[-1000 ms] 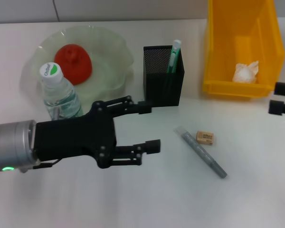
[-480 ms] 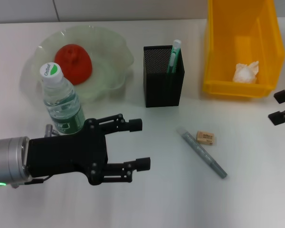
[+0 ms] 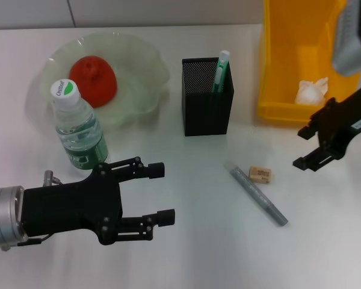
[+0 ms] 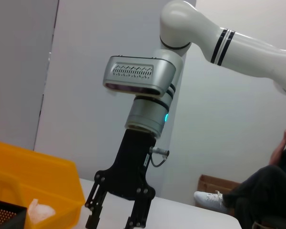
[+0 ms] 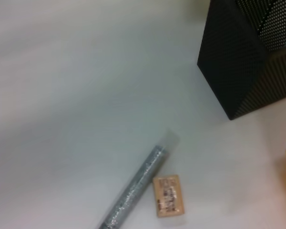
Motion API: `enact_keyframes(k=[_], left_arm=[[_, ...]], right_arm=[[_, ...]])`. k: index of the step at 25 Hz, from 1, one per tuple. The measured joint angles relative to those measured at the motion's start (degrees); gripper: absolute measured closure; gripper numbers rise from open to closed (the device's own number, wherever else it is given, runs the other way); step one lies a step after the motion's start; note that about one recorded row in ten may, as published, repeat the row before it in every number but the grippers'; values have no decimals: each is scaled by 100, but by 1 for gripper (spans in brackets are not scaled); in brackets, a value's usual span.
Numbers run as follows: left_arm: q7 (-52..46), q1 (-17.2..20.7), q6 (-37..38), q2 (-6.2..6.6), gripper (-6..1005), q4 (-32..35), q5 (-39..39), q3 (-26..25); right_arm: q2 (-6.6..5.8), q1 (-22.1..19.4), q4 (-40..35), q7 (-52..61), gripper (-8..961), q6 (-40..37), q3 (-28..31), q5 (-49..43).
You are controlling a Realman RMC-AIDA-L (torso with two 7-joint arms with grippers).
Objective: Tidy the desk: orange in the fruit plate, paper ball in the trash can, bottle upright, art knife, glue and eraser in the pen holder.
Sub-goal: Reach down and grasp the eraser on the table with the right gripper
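The orange (image 3: 92, 80) lies in the pale green fruit plate (image 3: 149, 63). The bottle (image 3: 78, 129) stands upright in front of the plate. A paper ball (image 3: 311, 91) sits in the yellow trash can (image 3: 301, 36). The black mesh pen holder (image 3: 207, 99) holds a green-and-white stick (image 3: 220, 71). A grey stick (image 3: 256, 194), glue or art knife, lies on the desk with the tan eraser (image 3: 260, 174) beside it; both show in the right wrist view as grey stick (image 5: 133, 191) and eraser (image 5: 169, 194). My left gripper (image 3: 163, 192) hovers open below the bottle. My right gripper (image 3: 301, 147) is open, right of the eraser.
The white desk (image 3: 198, 253) spreads around the loose items. The trash can's front wall (image 3: 298, 111) stands just behind my right gripper. In the left wrist view the right arm's gripper (image 4: 115, 220) hangs beside the yellow can (image 4: 43, 179).
My left gripper drew back toward the near left, away from the bottle and pen holder. My right arm swung in from the right edge toward the eraser.
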Motion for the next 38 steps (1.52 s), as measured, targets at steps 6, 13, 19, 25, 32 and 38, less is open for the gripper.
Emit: enact_keyframes(k=[6, 13, 19, 25, 32, 38], left_arm=[[1, 13, -42, -5, 199, 0, 4, -7], [3, 5, -43, -41, 199, 1, 4, -32], [3, -15, -42, -89, 198, 2, 3, -79], [2, 14, -86, -121, 198, 2, 3, -93], [7, 17, -109, -125, 199, 2, 3, -97], [16, 7, -115, -134, 198, 2, 3, -89]], right_arm=[[6, 292, 382, 27, 271, 216, -53, -160], [24, 645, 852, -30, 271, 538, -379, -116], [45, 812, 1002, -41, 270, 541, -737, -23], [68, 864, 1239, -41, 270, 599, -1110, 128], [74, 870, 1284, -41, 270, 701, -1203, 187], [76, 879, 1507, -40, 269, 929, -1377, 277]])
